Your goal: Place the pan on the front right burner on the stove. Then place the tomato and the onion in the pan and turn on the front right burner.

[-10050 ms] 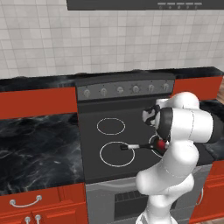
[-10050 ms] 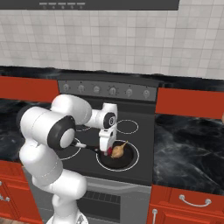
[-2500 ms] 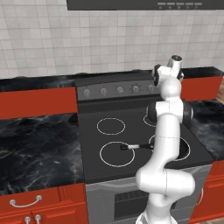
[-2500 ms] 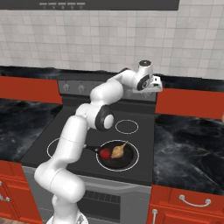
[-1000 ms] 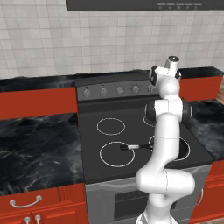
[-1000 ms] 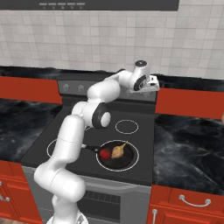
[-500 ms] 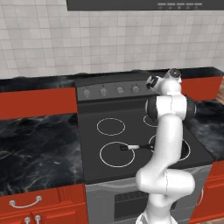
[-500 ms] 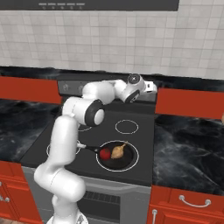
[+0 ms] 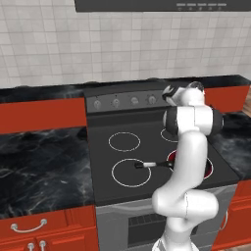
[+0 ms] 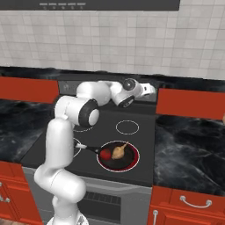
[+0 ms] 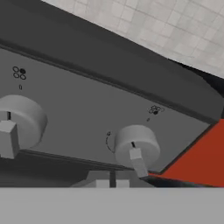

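Hand view puts our claw (image 11: 112, 183) right under the rightmost knob (image 11: 136, 146) on the stove (image 10: 66, 132) back panel. The claw has come down from above the panel and snapped its tips fully together, holding nothing. In the right base view the pan (image 10: 117, 156) sits on the front right burner (image 10: 136, 159), with the tomato (image 10: 105, 154) and the onion (image 10: 117, 152) inside. We judge nothing remains.
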Robot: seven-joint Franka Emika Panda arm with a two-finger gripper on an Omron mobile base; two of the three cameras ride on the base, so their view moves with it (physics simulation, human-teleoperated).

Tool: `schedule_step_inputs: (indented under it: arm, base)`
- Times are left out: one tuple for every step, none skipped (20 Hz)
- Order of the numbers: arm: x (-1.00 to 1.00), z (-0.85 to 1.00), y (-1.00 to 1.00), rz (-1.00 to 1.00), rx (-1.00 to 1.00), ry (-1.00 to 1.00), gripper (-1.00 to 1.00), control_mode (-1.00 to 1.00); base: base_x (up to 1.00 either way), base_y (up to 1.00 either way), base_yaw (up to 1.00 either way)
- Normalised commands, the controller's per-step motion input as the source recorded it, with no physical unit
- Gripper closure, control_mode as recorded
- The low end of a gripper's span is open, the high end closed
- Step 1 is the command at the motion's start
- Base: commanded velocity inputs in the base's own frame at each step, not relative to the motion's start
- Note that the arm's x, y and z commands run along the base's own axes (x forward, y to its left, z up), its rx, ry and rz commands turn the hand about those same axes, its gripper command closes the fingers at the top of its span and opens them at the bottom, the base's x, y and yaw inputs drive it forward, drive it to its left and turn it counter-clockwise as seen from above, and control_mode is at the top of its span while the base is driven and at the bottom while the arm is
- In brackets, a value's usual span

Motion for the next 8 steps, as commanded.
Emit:
schedule_step_inputs:
  arm:
    - [0.0,0.57,0.11,0.03,0.07,0.09,1.0,-1.0]
    - [0.0,0.56,0.11,0.03,0.06,0.1,1.0,-1.0]
    - [0.0,0.49,0.09,0.03,0.04,0.11,1.0,-1.0]
    - [0.0,0.39,0.03,0.05,0.02,0.1,1.0,-1.0]
    - [-0.04,0.31,0.03,0.06,0.0,0.06,1.0,-1.0]
    - [-0.14,0.23,0.0,0.05,0.0,0.0,1.0,-1.0]
    - [-0.1,0.19,0.0,0.06,0.0,0.0,1.0,-1.0]
    - [-0.01,0.18,0.0,0.03,0.0,0.0,1.0,-1.0]
  base:
    - [0.0,0.0,0.0]
    - [0.0,0.0,0.0]
    - [0.0,0.0,0.0]
    - [0.0,0.0,0.0]
    - [0.0,0.0,0.0]
    - [0.0,0.0,0.0]
    - [0.0,0.0,0.0]
    - [0.0,0.0,0.0]
